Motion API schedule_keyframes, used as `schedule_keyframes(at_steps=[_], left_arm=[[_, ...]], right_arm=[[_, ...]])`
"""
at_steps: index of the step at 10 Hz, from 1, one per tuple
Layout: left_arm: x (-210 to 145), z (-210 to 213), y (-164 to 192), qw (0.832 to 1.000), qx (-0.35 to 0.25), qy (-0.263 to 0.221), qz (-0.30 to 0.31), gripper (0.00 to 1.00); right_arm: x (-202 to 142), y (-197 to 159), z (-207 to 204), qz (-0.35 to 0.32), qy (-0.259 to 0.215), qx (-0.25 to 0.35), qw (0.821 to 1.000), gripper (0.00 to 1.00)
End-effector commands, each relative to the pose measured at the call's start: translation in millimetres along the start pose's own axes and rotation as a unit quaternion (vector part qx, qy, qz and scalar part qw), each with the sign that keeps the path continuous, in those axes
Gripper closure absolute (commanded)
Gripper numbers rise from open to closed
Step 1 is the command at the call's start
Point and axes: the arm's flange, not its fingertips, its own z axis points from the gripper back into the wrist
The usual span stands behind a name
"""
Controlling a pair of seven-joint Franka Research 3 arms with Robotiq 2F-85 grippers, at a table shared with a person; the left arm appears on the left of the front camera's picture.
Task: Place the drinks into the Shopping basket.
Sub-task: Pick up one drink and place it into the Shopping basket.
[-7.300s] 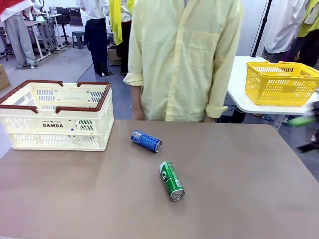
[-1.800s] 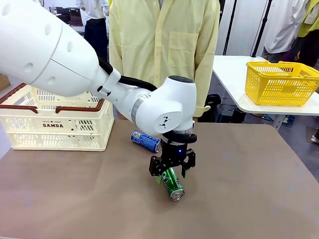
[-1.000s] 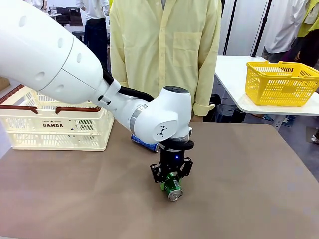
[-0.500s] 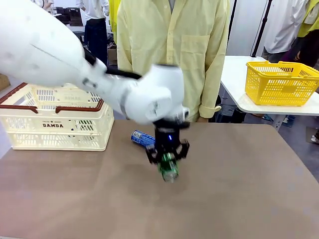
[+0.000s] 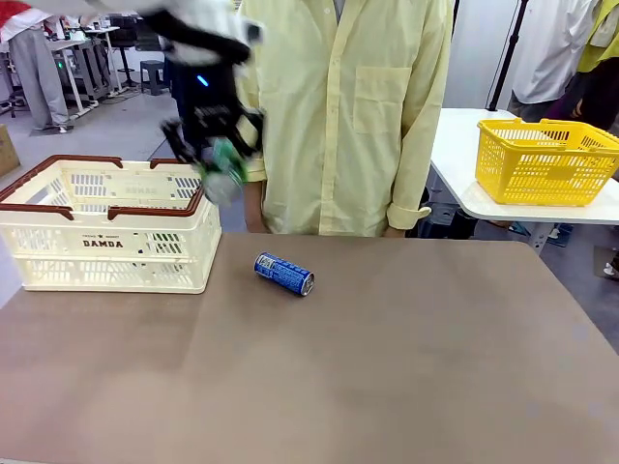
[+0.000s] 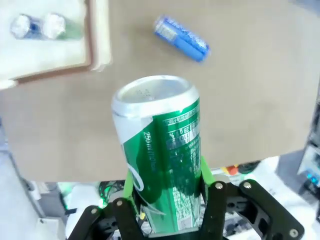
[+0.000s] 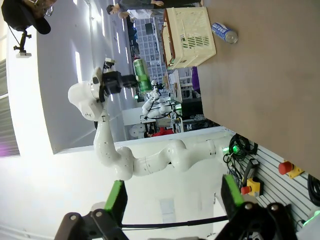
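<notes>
**Green can aloft by the basket, blue can on the desk**

Brown desk surface (image 5: 387, 367) stretches from the robot's side to a person in a pale yellow shirt (image 5: 353, 116) standing at the far edge. On the desk's far left sits the Shopping basket (image 5: 106, 242), cream-white with slotted sides, a dark red-brown rim and "DAMDA" on its near wall.

The left tool (image 5: 221, 162) hangs high in the air, level with the person's chest and just above the basket's right end; it is blurred in the front view. It is clenched on the green can (image 5: 224, 179). In the left wrist view its green pads (image 6: 129, 184) press the can's lower body from both sides, the silver top pointing away from the tool. Past the can that view looks down on bare desk, with the basket's corner at the upper left. Inside the basket lie two round silver ends (image 6: 37, 25), one bluish and one greenish, too blurred to tell more.

The blue can (image 5: 284, 274) lies on its side on the desk, right of the basket and apart from it.

The right tool (image 7: 174, 197) is released, its fingers spread wide with nothing between them, well back from the desk.

Far right, a yellow mesh basket (image 5: 542, 159) stands on a white desk (image 5: 464, 193).
</notes>
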Motion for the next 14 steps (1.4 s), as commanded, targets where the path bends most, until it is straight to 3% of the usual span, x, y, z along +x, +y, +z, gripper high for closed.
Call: schedule_keyframes(at_steps=[1,2,3,6,7,8,10,12,14], left_arm=[[24,-17,15,0.999,-0.016,0.009,0.046,1.00],[13,-18,20,0.993,-0.041,0.022,0.112,1.00],[24,3,27,1.000,-0.003,-0.002,0.031,1.00],[32,-10,33,0.998,-0.009,0.010,0.056,1.00],[54,-4,39,0.999,0.017,0.016,-0.028,1.00],[86,9,61,0.993,0.065,0.010,-0.094,1.00],[140,10,130,0.989,0.075,-0.003,-0.129,1.00],[180,-22,189,0.996,0.054,0.029,-0.066,1.00],[189,-72,241,0.996,0.011,0.084,-0.033,1.00]], right_arm=[[-3,3,-1,-0.005,0.003,-0.001,1.000,0.00],[-3,3,-1,-0.005,0.003,-0.001,1.000,0.00],[-3,3,-1,-0.005,0.003,-0.001,1.000,0.00],[-3,3,-1,-0.005,0.003,-0.001,1.000,0.00],[-3,3,-1,-0.005,0.003,-0.001,1.000,0.00],[-3,3,-1,-0.005,0.003,-0.001,1.000,0.00],[-3,3,-1,-0.005,0.003,-0.001,1.000,0.00],[-3,3,-1,-0.005,0.003,-0.001,1.000,0.00],[-3,3,-1,-0.005,0.003,-0.001,1.000,0.00]])
